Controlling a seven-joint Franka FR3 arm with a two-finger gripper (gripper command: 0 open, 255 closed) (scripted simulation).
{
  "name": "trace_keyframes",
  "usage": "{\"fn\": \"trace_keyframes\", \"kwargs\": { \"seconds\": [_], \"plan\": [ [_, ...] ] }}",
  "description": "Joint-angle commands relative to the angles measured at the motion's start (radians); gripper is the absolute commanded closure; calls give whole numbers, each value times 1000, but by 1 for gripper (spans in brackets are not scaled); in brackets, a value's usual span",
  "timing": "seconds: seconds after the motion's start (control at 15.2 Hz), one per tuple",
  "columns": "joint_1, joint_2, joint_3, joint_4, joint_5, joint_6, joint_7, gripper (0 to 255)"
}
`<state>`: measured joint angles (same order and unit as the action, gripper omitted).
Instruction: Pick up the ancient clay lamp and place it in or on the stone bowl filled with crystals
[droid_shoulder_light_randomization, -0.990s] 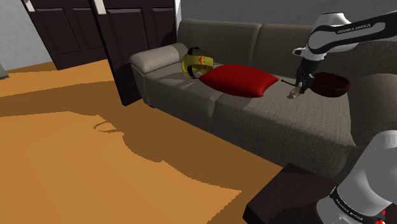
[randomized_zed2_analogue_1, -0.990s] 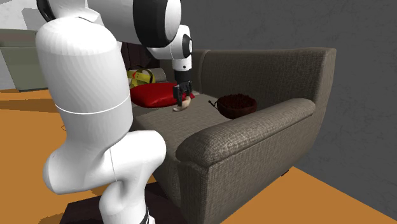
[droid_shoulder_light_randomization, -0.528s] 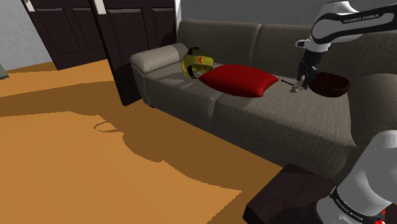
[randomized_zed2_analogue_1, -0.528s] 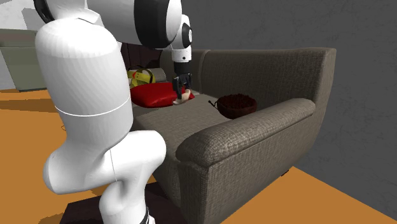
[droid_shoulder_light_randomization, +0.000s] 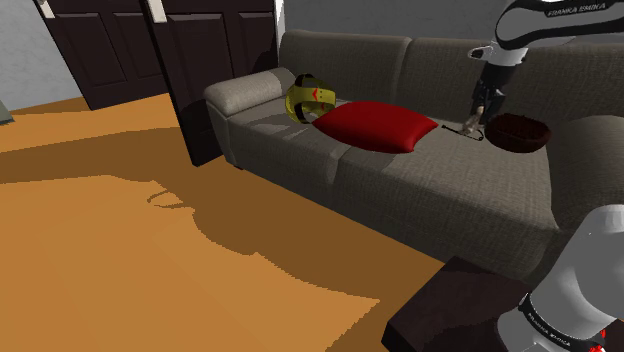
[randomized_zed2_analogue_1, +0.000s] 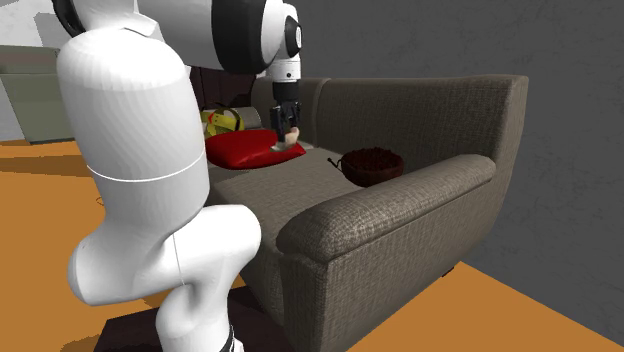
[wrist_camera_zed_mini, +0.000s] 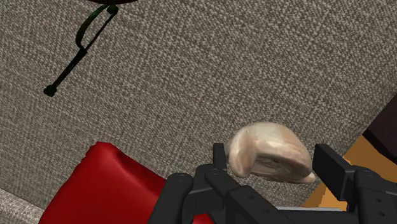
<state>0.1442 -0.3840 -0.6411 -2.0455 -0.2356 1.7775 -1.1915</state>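
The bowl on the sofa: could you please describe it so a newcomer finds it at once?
Find the grey sofa. On its seat, at the shoulder view's right of the red cushion, sits the bowl. It alone is dark, round and hollow.

Shoulder and second exterior views share the sofa (droid_shoulder_light_randomization: 450, 190), the latter from close behind the arm (randomized_zed2_analogue_1: 130, 150).

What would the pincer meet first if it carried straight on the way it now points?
Probably the grey sofa seat, close beside the red cushion; the pincer, holding the pale lamp, points down at it, though depth is unclear.
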Motion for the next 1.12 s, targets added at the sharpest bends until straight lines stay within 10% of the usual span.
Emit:
{"fn": "trace_keyframes", "kwargs": {
  "seconds": [0.0, 0.4, 1.06],
  "plan": [
    [1, -1, 5, 29, 2, -30, -1, 255],
    [7, 9, 12, 106, 12, -98, -7, 255],
    [-17, 254, -265, 340, 144, -104, -347, 255]
  ]
}}
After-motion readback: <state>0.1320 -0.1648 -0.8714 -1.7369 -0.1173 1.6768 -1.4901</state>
